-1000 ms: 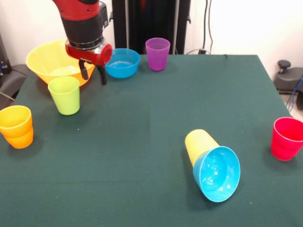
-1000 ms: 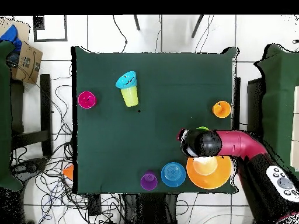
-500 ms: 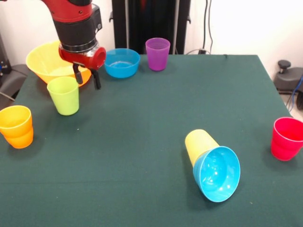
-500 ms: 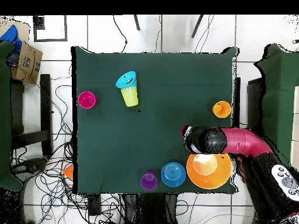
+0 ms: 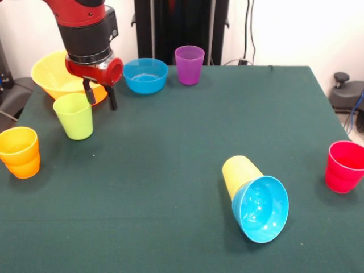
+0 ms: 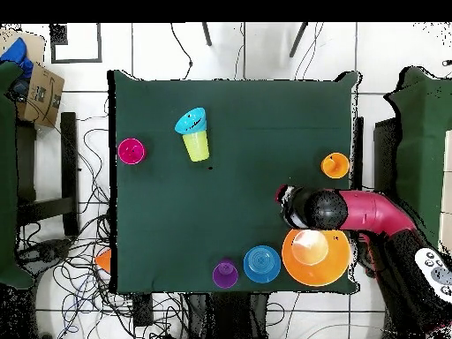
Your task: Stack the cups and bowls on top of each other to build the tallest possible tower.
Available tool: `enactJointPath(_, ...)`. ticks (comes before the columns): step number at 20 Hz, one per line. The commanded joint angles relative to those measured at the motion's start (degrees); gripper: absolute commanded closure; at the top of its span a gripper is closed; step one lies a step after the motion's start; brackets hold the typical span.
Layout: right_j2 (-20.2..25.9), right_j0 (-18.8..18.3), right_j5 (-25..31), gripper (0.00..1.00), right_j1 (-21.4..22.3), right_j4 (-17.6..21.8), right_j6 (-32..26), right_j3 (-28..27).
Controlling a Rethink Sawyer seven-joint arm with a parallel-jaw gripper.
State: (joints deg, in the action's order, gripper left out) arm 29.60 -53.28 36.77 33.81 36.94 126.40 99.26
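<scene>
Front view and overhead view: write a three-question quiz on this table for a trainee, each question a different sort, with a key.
1. True or false: the yellow cup stands upright.
2. Which cup stands nearest the gripper? A) red cup B) lime green cup C) purple cup
3. Fill in: the blue bowl sits at the mouth of the ____ cup.

Key
1. False: it lies on its side on the table.
2. B: the open gripper hangs just beside the lime green cup, holding nothing.
3. Yellow: both lie tipped over together.
</scene>
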Motion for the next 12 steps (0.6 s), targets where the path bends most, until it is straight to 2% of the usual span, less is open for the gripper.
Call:
enactJointPath(1,3.15,0.16,2.41,0.00,-3.94,5.72,-18.05,-4.42)
enactJointPath(7,3.90,0.25,4.95,0.00,-0.59,3.81,-17.85,-2.88)
enactJointPath(12,4.36,0.78,6.90,0.00,-0.18,2.61,-17.50,-3.42)
